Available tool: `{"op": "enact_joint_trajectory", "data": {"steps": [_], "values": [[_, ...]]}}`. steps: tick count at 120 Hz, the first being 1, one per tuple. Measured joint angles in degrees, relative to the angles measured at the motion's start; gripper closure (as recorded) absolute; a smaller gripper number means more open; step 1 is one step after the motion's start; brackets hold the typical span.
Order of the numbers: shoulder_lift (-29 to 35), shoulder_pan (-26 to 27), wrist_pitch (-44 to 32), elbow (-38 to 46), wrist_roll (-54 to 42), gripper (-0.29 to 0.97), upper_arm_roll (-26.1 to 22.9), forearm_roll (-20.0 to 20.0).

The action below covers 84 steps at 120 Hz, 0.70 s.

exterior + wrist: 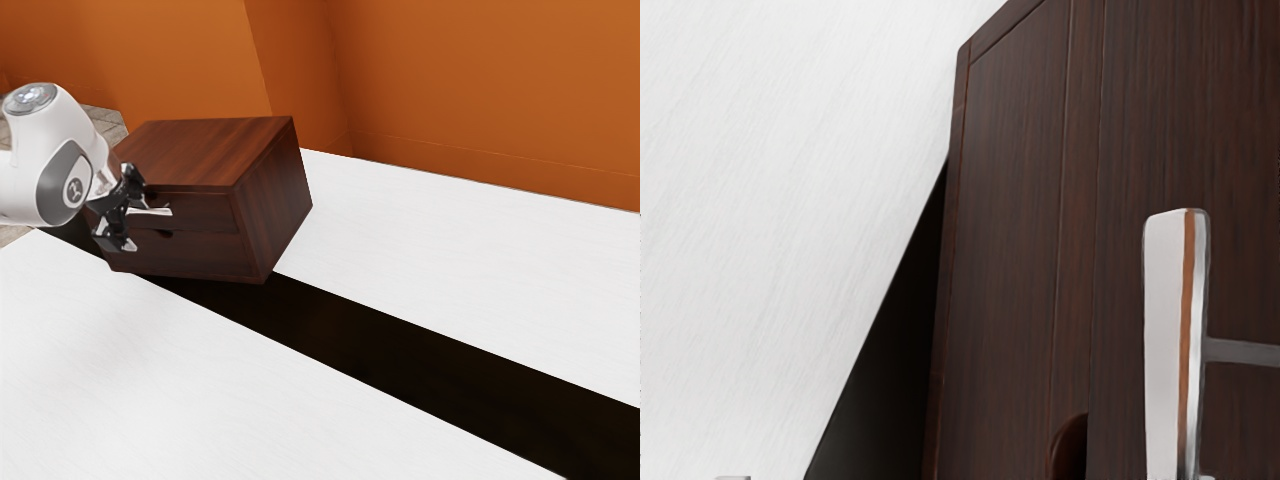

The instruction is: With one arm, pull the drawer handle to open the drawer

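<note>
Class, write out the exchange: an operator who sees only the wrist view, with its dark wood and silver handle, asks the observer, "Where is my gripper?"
Observer: The gripper is at the cabinet's front, right by the handle.
Operator: Which way does that front face?
Observer: Toward the exterior view's left, where the arm comes in.
Operator: What is the cabinet standing on?
Observer: It stands at the end of a black strip that runs between two white tabletops.

Open tabletop (pixel 450 250) fronts the cabinet (pixel 215 150); orange wall (pixel 450 70) behind.
</note>
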State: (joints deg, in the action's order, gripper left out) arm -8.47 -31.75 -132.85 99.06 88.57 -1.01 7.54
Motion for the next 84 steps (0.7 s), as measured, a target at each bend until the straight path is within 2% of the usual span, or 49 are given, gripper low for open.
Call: {"op": "enact_joint_trajectory", "data": {"steps": [45,84], "values": [[2.37,-0.07,1.78,2.46,-2.13,0.3,-0.02,-0.34],[6.25,-0.18,2.52,6.82,-1.69,0.35,0.09,-0.5]]}}
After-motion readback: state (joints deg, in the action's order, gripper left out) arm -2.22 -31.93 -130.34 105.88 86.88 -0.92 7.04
